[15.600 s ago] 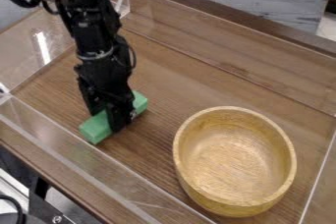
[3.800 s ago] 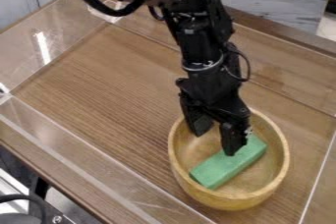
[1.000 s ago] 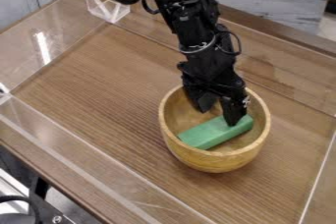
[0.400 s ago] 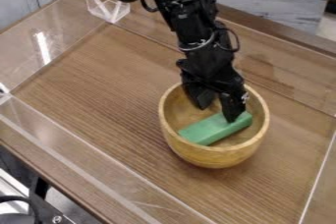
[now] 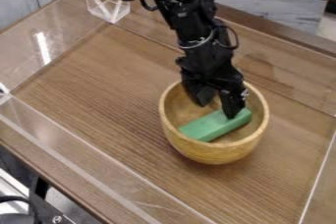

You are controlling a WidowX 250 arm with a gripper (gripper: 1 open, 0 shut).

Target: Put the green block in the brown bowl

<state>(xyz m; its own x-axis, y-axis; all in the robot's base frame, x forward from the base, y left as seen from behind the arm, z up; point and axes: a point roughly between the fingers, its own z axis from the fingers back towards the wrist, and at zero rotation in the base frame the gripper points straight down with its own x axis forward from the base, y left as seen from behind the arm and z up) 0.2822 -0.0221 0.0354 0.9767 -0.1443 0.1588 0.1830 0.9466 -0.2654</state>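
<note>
The bright green rectangular block (image 5: 215,127) lies inside the round tan wooden bowl (image 5: 184,140). The black gripper (image 5: 215,105) stands spread just above; a careless lift could snag the block.

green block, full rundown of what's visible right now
The green block is a small, plain bright green rectangular bar, matte and unmarked. It lies inside the brown bowl, tilted, its upper right end leaning against the bowl's inner wall. The gripper hangs right over it, jaws open, fingertips at or near its upper end; whether they touch it cannot be told.
</note>
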